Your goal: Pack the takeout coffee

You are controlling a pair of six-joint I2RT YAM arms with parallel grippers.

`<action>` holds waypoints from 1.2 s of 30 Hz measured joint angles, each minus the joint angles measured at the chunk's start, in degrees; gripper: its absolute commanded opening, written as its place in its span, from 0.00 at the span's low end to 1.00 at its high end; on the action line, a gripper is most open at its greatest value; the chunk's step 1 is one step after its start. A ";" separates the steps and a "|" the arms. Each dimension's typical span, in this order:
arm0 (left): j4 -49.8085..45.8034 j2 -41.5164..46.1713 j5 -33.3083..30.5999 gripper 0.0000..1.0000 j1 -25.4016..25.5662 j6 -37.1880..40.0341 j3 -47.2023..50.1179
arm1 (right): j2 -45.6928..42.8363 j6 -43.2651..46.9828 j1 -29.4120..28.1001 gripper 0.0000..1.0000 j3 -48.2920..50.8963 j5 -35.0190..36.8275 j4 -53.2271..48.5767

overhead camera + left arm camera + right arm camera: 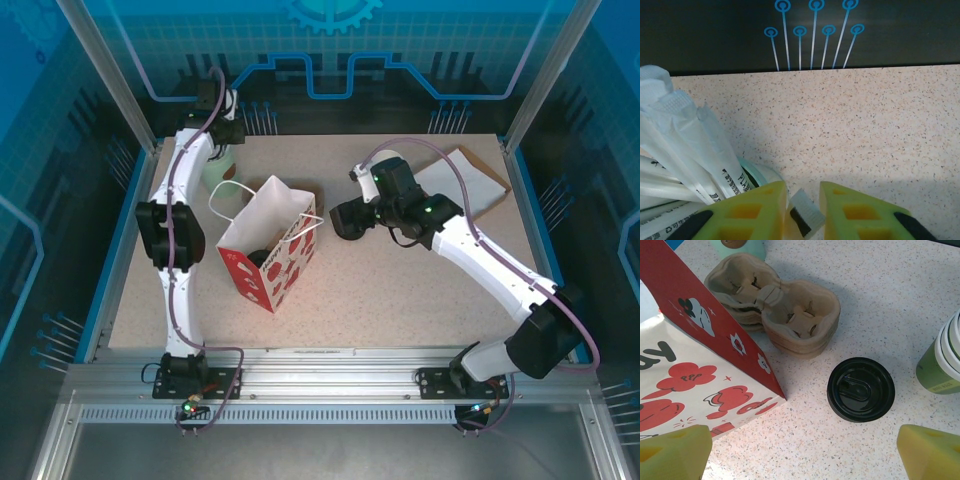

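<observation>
- Left gripper (804, 194): blocky yellow jaws pinch the flat end of a paper-wrapped straw (807, 216).
- Right gripper (802, 452): jaws spread wide above a glossy round black lid (861, 389) on the speckled table (890, 290).
- Coffee cup (262, 258): seemingly the dark round shape inside the paper bag (292, 272).

Your overhead camera looks down from behind on the whole table (400, 290). Your left wrist camera skims low toward the back wall (715, 35). Your right wrist camera looks steeply down from close, sharing the bag (685, 370) with the overhead.
</observation>
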State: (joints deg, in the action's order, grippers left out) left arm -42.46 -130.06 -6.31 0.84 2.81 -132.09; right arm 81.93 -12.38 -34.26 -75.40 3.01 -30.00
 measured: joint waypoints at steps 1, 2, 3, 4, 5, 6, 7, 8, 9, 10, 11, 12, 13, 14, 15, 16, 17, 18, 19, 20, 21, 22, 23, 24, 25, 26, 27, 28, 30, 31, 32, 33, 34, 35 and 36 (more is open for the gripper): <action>-0.15 0.00 -0.15 0.21 0.07 0.20 0.00 | 0.07 0.00 0.00 0.97 0.00 0.00 0.00; -0.24 0.02 -0.39 0.19 0.13 0.37 0.00 | 0.15 0.02 0.00 0.97 0.00 0.00 0.00; -0.33 0.00 -0.63 0.17 0.20 0.39 -0.15 | 0.20 0.02 0.00 0.97 0.00 0.00 0.00; -0.33 0.02 -1.05 0.15 0.31 0.57 -0.20 | 0.24 0.02 -0.11 0.97 0.00 0.04 0.00; -0.33 0.02 -1.46 0.13 0.42 0.83 -0.24 | 0.26 0.00 -0.17 0.97 0.00 0.02 0.00; -0.35 0.02 -1.84 0.12 0.50 1.03 -0.37 | 0.26 0.00 -0.24 0.97 0.00 0.00 0.00; -0.44 0.02 -2.16 0.10 0.59 1.44 -0.57 | 0.26 0.02 -0.31 0.97 0.00 0.00 0.00; -0.59 0.13 -2.75 0.08 0.74 1.86 -0.72 | 0.26 0.02 -0.33 0.97 0.00 0.00 0.00; -0.74 0.26 -3.21 0.07 0.83 2.14 -0.90 | 0.26 0.02 -0.33 0.97 0.00 0.00 0.00; -0.79 0.55 -3.67 0.07 0.94 2.38 -0.98 | 0.26 0.02 -0.33 0.97 0.00 0.00 0.00; -1.03 1.01 -4.28 0.07 1.07 2.82 -1.18 | 0.26 0.02 -0.33 0.97 0.00 0.00 0.00; -1.22 1.49 -4.79 0.07 1.18 3.26 -1.31 | 0.24 0.02 -0.33 0.97 0.00 0.00 0.00; -1.40 2.38 -5.51 0.07 1.33 3.76 -1.42 | 0.15 0.04 -0.33 0.97 0.00 0.00 0.00; -1.57 3.45 -6.19 0.07 1.55 4.42 -1.55 | 0.00 0.04 -0.33 0.97 0.02 0.00 0.00; -1.66 4.57 -6.67 0.07 1.73 4.85 -1.66 | -0.22 0.07 -0.33 0.97 0.02 -0.02 0.00; -1.84 6.19 -7.28 0.07 2.05 5.33 -1.73 | -0.61 0.11 -0.35 0.97 0.09 -0.02 -0.02; -1.88 7.96 -7.78 0.06 2.40 5.86 -1.84 | -1.09 0.24 -0.35 0.97 0.20 0.00 0.00; -1.90 9.38 -8.07 0.06 2.73 6.27 -2.10 | -1.62 0.28 -0.35 0.97 0.33 -0.02 0.02; -1.88 11.56 -8.35 0.07 3.26 6.49 -2.60 | -2.32 0.39 -0.35 0.97 0.52 -0.02 0.00; -1.88 13.79 -8.55 0.06 3.89 6.62 -2.93 | -3.15 0.46 -0.37 0.97 0.74 -0.02 0.00; -2.01 15.61 -8.68 0.06 4.39 6.62 -3.15 | -3.78 0.48 -0.37 0.97 0.94 -0.02 0.00; -2.27 18.12 -8.85 0.06 5.25 6.58 -3.43 | -4.59 0.48 -0.37 0.97 1.20 -0.02 0.04; -2.51 20.65 -8.90 0.06 6.23 6.51 -3.61 | -5.49 0.52 -0.37 0.98 1.53 0.00 0.02; -3.04 23.28 -8.87 0.06 7.34 6.16 -3.85 | -6.21 0.63 -0.37 0.98 1.79 0.04 0.00; -3.63 25.79 -8.74 0.06 8.48 5.68 -3.91 | -6.88 0.72 -0.37 0.98 2.01 0.11 -0.02; -4.42 28.59 -8.44 0.06 9.77 4.87 -3.87 | -7.52 0.85 -0.37 0.98 2.25 0.24 0.00; -5.03 31.39 -8.24 0.05 11.13 4.20 -3.61 | -8.22 0.94 -0.37 0.98 2.49 0.48 -0.02; -5.33 33.90 -7.98 0.05 12.35 3.43 -2.93 | -8.70 1.07 -0.37 0.98 2.64 0.66 0.00; -5.46 40.81 -6.99 0.04 15.10 1.51 0.59 | -9.60 1.33 -0.37 0.98 2.84 1.03 0.02; -5.62 43.95 -6.21 0.03 16.09 0.46 2.69 | -9.88 1.40 -0.37 0.98 3.02 1.07 0.07; -5.68 47.41 -5.22 0.02 17.00 -0.83 5.22 | -10.16 1.55 -0.37 0.98 3.26 1.07 0.02; -5.73 50.66 -4.44 0.02 17.84 -2.16 7.85 | -10.32 1.70 -0.37 0.98 3.45 1.07 0.00; -5.77 53.22 -3.85 0.02 18.49 -3.21 10.23 | -10.36 1.84 -0.37 0.98 3.67 1.07 0.02; -5.92 55.76 -3.26 0.02 19.23 -4.46 12.68 | -10.36 1.99 -0.37 0.98 3.85 1.09 0.00; -6.19 57.92 -2.80 0.01 20.09 -5.68 14.93 | -10.36 2.05 -0.35 0.98 4.15 1.09 0.02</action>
State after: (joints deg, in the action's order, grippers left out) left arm -48.64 -72.14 -9.10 20.93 -2.87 -117.16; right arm 71.57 -10.33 -34.61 -71.24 4.10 -29.98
